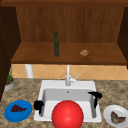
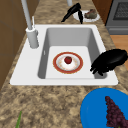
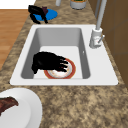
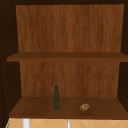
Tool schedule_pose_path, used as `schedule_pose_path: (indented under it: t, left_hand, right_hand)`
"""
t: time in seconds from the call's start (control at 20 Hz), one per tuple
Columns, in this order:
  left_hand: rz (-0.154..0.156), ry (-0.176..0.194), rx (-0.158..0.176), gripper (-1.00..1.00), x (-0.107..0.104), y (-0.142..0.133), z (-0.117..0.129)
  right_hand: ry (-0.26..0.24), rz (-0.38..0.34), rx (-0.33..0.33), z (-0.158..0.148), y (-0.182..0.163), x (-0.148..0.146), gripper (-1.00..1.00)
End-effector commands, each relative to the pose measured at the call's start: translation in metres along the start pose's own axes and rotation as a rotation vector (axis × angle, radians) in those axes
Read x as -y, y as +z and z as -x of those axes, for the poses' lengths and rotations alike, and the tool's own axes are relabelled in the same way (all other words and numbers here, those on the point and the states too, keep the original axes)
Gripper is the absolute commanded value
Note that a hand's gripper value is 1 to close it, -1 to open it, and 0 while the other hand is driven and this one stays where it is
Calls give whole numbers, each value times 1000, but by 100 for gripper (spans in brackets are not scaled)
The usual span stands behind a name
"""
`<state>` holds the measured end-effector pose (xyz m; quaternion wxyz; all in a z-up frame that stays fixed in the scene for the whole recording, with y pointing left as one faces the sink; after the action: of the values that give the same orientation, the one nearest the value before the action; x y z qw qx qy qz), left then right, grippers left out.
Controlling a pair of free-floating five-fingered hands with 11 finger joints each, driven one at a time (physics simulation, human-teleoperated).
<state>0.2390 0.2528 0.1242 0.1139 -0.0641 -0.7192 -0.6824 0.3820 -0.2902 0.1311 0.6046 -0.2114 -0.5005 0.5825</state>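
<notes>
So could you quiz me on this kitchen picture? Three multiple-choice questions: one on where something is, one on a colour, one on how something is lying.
1. Where does the green bottle stand?
A. in the sink
B. on the cabinet's lower shelf
C. on the blue plate

2. What colour is the plate that holds the grapes?
A. blue
B. white
C. yellow

3. How is the red-rimmed plate in the sink?
A. standing on edge, bare
B. upside down
C. lying flat with a round red thing on it

Answers:
1 B: the green bottle stands upright on the lower shelf, left of a small brown item.
2 A: the grapes lie on the blue plate, on the counter left of the sink.
3 C: the left side view shows the red-rimmed plate flat on the basin floor, the round red thing at its middle.
</notes>
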Motion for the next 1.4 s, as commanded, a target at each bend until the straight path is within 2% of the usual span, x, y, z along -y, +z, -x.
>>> schedule_pose_path:
  t: [0.0, 0.15, 0.2, 0.35, 0.45, 0.55, 0.65, 0.8, 0.85, 0.9, 0.95, 1.35]
  left_hand:
    - [0, 0, 0, 0, 0, 0, 0]
    - [0, 0, 0, 0, 0, 0, 0]
    - [0, 0, 0, 0, 0, 0, 0]
    - [0, 0, 0, 0, 0, 0, 0]
    - [0, 0, 0, 0, 0, 0, 0]
    - [0, 0, 0, 0, 0, 0, 0]
    - [0, 0, 0, 0, 0, 0, 0]
    - [0, 0, 0, 0, 0, 0, 0]
    - [0, 0, 0, 0, 0, 0, 0]
    - [0, 0, 0, 0, 0, 0, 0]
    - [0, 0, 0, 0, 0, 0, 0]
    - [0, 0, 0, 0, 0, 0, 0]
  right_hand:
    - [-5, 1, 3, 1, 0, 0, -100]
    - [15, 4, -3, -1, 1, -1, -100]
    - [39, 12, -1, -5, 7, -4, -100]
    - [39, 21, -4, -7, 24, -13, -100]
    - [54, -22, -29, -9, 27, -14, -100]
    - [71, -34, -29, -13, 32, -19, -100]
    - [59, -12, -17, -17, 36, -21, -100]
    - [73, 29, -48, -36, 30, -28, -100]
    - [60, -3, -42, -40, 22, -27, -100]
    - [59, -6, -24, -42, 23, -30, -100]
    - [54, -2, -41, -49, 18, -38, -100]
    - [117, -45, -99, -89, -26, -83, -100]
